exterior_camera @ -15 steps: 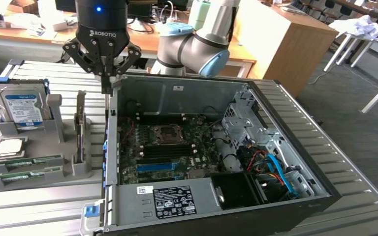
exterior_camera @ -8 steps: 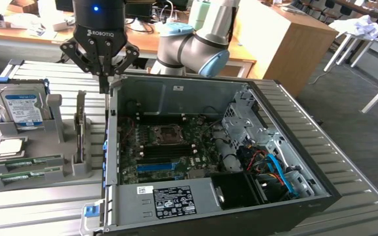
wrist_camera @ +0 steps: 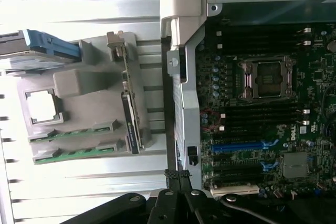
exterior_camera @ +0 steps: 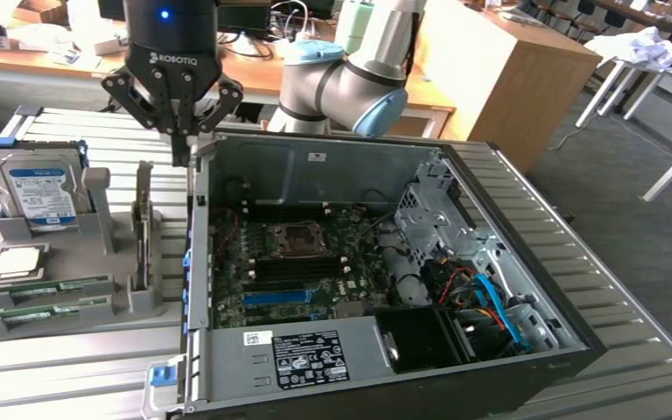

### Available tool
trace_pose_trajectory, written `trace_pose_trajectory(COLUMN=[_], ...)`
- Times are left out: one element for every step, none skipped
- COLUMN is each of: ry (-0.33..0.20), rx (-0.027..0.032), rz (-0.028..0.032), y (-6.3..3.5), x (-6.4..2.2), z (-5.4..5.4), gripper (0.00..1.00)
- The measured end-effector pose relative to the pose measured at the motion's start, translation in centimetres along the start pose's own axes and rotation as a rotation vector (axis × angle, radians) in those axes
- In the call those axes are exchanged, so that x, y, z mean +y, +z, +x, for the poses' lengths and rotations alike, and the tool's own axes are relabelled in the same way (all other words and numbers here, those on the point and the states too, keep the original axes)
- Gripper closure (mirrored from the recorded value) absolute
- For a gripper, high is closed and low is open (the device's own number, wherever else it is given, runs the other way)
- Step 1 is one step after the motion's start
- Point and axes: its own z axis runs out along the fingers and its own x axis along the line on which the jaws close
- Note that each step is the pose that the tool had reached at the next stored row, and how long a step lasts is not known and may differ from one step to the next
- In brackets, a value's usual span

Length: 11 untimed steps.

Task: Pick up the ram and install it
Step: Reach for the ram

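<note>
In the exterior view, the claw (exterior_camera: 181, 150) hangs pressed together and empty above the case (exterior_camera: 312, 162) wall. The ram (exterior_camera: 67, 287) lies in the holder (exterior_camera: 97, 188) beside it. The wrist view looks straight down on the board's slots (wrist_camera: 262, 115).

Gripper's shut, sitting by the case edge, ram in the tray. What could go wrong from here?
1. The gripper hangs shut and empty close to the case wall; a straight descent could strike that rim.
2. The upright card stands between it and the ram sticks in the grey holder; a low sideways move might clip it.
3. The two sticks lie side by side, so the fingers may foul the neighbour.
</note>
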Motion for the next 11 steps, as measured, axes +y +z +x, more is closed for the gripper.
trace_pose_trajectory(ry=[0.0, 0.0, 0.0, 0.0, 0.0, 0.0, 0.0, 0.0, 0.0, 0.0, 0.0], rx=[0.0, 0.0, 0.0, 0.0, 0.0, 0.0, 0.0, 0.0, 0.0, 0.0, 0.0], rz=[-0.0001, 0.0, -0.0001, -0.0001, 0.0, 0.0, -0.0001, -0.0001, 0.0, 0.0, 0.0], y=[0.0, 0.0, 0.0, 0.0, -0.01, -0.01, -0.01, -0.01, -0.01, -0.02, -0.02], x=[0.0, -0.01, -0.01, -0.02, -0.02, -0.03, -0.03, -0.04, -0.04, -0.05, -0.05], z=[0.06, 0.13, 0.2, 0.26, 0.32, 0.38, 0.45, 0.51, 0.57, 0.65, 0.72], gripper=[0.9, 0.9, 0.9, 0.9, 0.9, 0.9, 0.9, 0.9, 0.9, 0.9, 0.9])
